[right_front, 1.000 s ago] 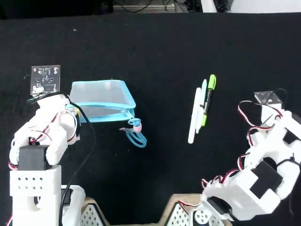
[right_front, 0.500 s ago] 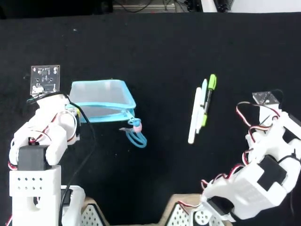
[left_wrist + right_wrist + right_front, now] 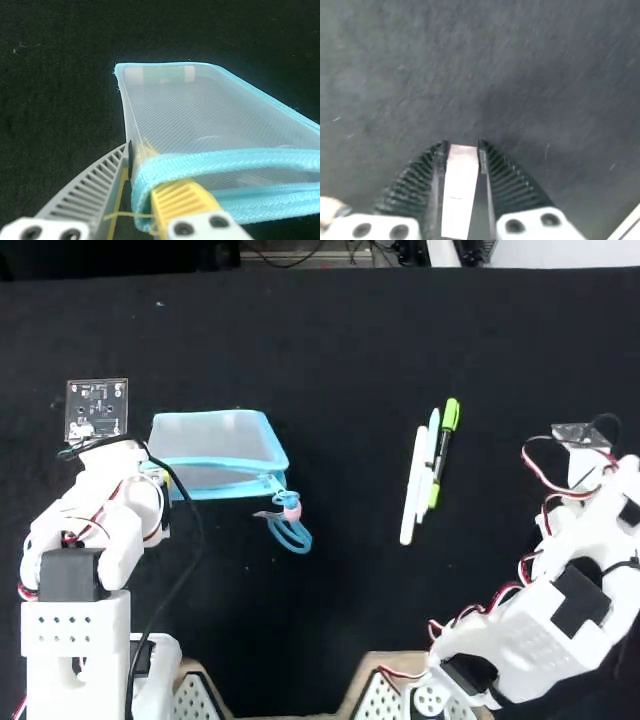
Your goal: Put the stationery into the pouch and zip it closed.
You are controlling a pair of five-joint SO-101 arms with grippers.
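A translucent pouch (image 3: pixel 215 452) with light blue trim lies at the left, its mouth toward the arms. Its zip pull carries a pink bead (image 3: pixel 291 508) and a blue loop (image 3: pixel 292 536). My left gripper (image 3: pixel 137 197) is shut on the pouch's (image 3: pixel 210 125) near corner, one grey finger (image 3: pixel 95 197) outside and one yellow finger (image 3: pixel 182 197) inside the mouth, under the trim. A white pen (image 3: pixel 412 485), a pale blue pen (image 3: pixel 430 455) and a green highlighter (image 3: pixel 445 445) lie side by side right of centre. My right gripper (image 3: pixel 461 146) hangs over bare cloth, shut on a pale flat block (image 3: pixel 457 185).
Black cloth (image 3: pixel 340 350) covers the whole table. The left arm's body (image 3: pixel 85 540) stands at the front left, and the right arm's body (image 3: pixel 570 590) leans at the far right edge. A wooden edge (image 3: pixel 350 690) shows at the front centre.
The right arm has swung a little toward the right edge and away from the pens. The left arm, the pouch and the pens have stayed put.
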